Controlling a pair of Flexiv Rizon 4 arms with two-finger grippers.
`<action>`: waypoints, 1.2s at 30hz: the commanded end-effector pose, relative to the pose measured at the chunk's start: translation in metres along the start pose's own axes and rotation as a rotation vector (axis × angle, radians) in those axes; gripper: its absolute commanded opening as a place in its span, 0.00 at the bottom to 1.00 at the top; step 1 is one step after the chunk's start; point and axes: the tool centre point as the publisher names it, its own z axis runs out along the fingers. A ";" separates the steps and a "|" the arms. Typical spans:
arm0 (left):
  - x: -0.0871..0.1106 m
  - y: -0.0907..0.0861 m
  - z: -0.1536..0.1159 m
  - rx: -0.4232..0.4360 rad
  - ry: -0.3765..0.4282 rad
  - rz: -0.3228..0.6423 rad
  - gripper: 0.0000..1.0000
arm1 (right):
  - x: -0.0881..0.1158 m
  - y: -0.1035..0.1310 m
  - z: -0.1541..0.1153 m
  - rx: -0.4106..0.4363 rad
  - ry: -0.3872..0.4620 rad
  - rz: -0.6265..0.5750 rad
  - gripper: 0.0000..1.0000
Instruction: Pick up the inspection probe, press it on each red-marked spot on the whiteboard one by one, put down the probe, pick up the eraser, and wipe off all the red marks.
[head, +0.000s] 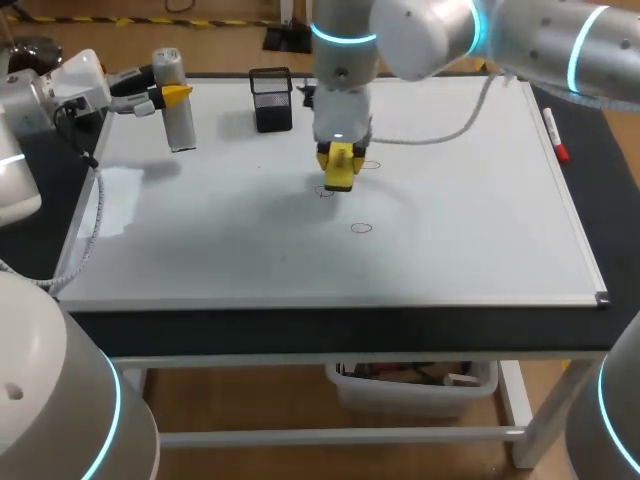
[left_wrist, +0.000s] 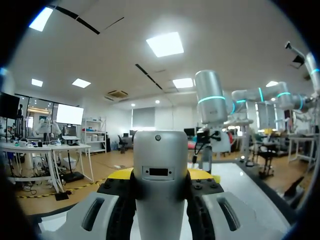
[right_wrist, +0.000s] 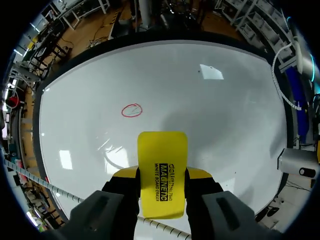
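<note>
At the left, the left hand (head: 172, 96) is closed on the inspection probe (head: 180, 125), a grey cylinder that is kept upright at the far left corner of the whiteboard (head: 470, 240), which lies on the counter (head: 618, 240). In the left wrist view the probe is pressed by the two fingers from both sides. Its lower end hangs in the air above the board, and it is not yet released. A little to the right, a black mesh holder (head: 271, 98) is placed at the far edge of the board. Near the middle, the right hand (head: 338, 158) is closed on the yellow eraser (right_wrist: 162, 160), which is held low at the board; whether it touches the surface cannot be told. One red circle (head: 361, 228) is seen whole, ahead of the eraser in the right wrist view. A second red mark (head: 326, 192) is just beside the eraser and a third red mark (head: 371, 165) is just beside the hand. At the right edge of the board a red marker (head: 555, 135) is laid. The pressing is judged to be finished and the eraser is taken up. What is left is the release of the probe and the wiping of at least these three marks.
</note>
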 end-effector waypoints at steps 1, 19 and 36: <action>0.000 0.000 0.001 0.003 -0.001 0.002 0.00 | -0.023 -0.001 0.010 -0.008 0.045 -0.017 0.00; 0.000 0.000 0.001 0.003 -0.001 0.002 0.00 | -0.041 0.014 0.034 -0.016 -0.001 -0.049 0.00; 0.000 0.000 0.001 0.003 -0.001 0.002 0.00 | -0.040 0.012 0.044 -0.024 -0.017 -0.075 0.00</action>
